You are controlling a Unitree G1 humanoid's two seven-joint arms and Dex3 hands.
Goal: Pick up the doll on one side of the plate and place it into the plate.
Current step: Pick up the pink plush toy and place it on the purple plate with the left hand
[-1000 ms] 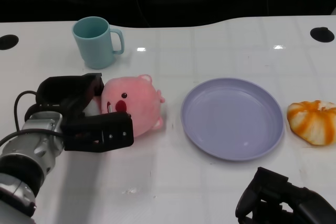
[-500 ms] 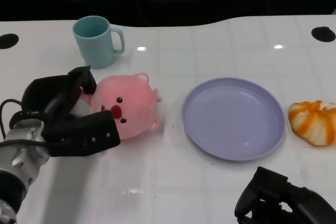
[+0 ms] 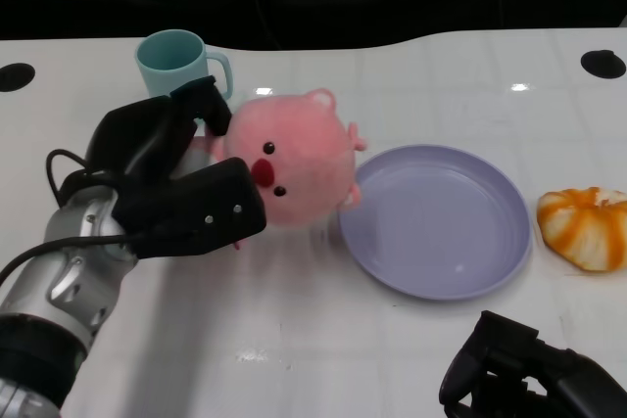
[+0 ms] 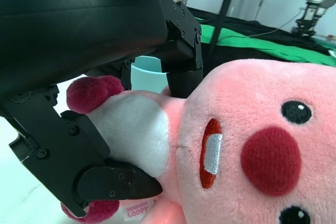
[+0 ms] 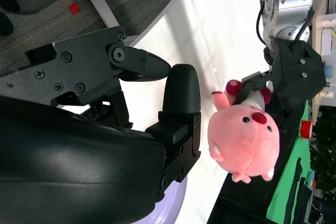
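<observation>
Above the white table (image 3: 323, 330), the left hand (image 3: 171, 188) grips a round pink plush doll (image 3: 289, 159), lifted beside the lilac plate's (image 3: 436, 222) left rim. A small tag reads "LOOPY" (image 4: 137, 211). Near the front edge, the right hand (image 3: 529, 374) rests, fingers curled in on nothing.
</observation>
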